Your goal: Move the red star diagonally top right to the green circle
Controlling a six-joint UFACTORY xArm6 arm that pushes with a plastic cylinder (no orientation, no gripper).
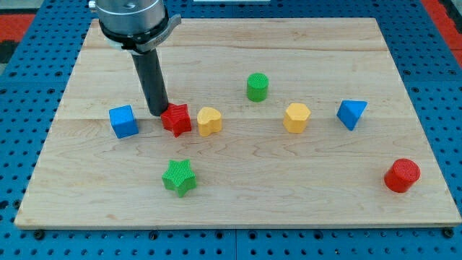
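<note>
Our tip [159,113] touches the red star [176,120] at its upper left, poorly placed for driving it up-right toward the green circle [257,87]. No gripper fitted; nothing held.

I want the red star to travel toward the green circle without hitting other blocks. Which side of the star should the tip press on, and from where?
Press the red star on its lower-left side, coming from the view's bottom left. The green circle lies up and right, so that contact likely drives it there. My tip now sits at its upper-left edge. The yellow heart sits close on the right, so a sideways push risks hitting it.
</note>
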